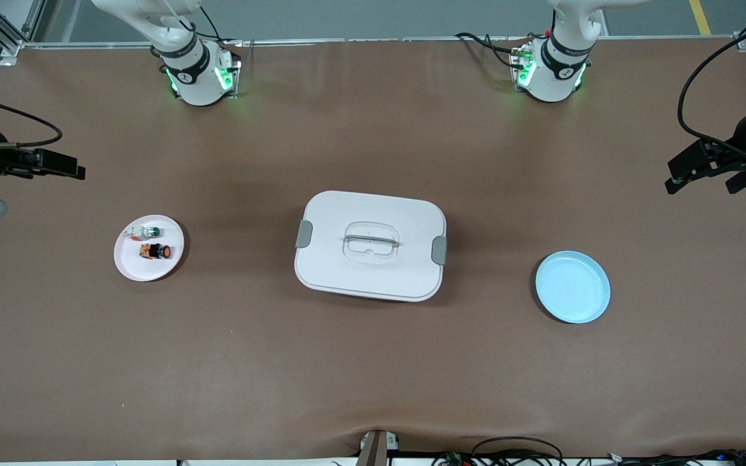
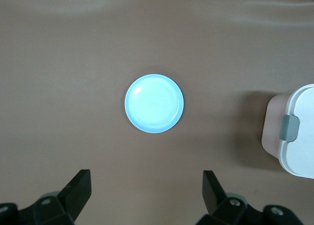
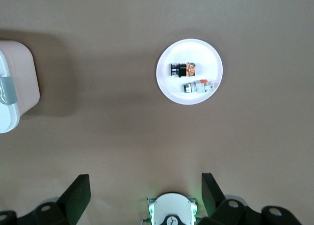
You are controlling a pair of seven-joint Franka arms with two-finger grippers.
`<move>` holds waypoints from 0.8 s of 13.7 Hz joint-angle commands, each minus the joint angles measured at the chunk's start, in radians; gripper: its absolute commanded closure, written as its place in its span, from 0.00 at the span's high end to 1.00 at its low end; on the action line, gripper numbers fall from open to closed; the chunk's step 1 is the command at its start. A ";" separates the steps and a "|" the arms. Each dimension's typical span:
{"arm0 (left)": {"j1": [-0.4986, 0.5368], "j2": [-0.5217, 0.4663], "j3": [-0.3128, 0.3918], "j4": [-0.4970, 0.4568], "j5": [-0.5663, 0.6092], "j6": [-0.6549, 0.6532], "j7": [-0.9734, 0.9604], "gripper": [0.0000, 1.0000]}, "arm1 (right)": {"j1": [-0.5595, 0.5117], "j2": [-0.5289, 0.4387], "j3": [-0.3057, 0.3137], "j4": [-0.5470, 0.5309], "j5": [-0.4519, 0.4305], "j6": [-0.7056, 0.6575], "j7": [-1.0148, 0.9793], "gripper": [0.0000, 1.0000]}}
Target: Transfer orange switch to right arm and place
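The orange switch (image 1: 155, 250) (image 3: 182, 69), black with an orange cap, lies on a small white plate (image 1: 133, 265) (image 3: 206, 53) toward the right arm's end of the table. A white switch with a green cap (image 1: 146, 232) (image 3: 198, 86) lies beside it on the same plate. My right gripper (image 1: 75, 169) (image 3: 142, 181) hangs open and empty, high over that end of the table. At the left arm's end my left gripper (image 1: 697, 178) (image 2: 145, 178) also hangs open and empty, high over the table, with a light blue plate (image 1: 572, 287) (image 2: 154, 103) in its wrist view.
A white lidded box (image 1: 371, 244) (image 2: 299, 131) (image 3: 12, 87) with grey side clips and a top handle stands mid-table between the two plates. The arm bases (image 1: 195, 71) (image 1: 551, 68) stand along the table's edge farthest from the front camera. Cables run along the nearest edge.
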 commanded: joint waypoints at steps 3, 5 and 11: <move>-0.003 -0.020 -0.002 -0.019 0.018 -0.002 -0.002 1.00 | -0.011 -0.065 0.005 -0.085 0.000 0.051 0.016 1.00; -0.002 -0.020 -0.002 -0.019 0.017 -0.005 -0.002 1.00 | -0.013 -0.073 0.005 -0.092 0.003 0.053 0.016 1.00; -0.002 -0.020 -0.002 -0.019 0.014 -0.010 -0.002 1.00 | -0.011 -0.185 0.006 -0.221 0.003 0.148 0.017 1.00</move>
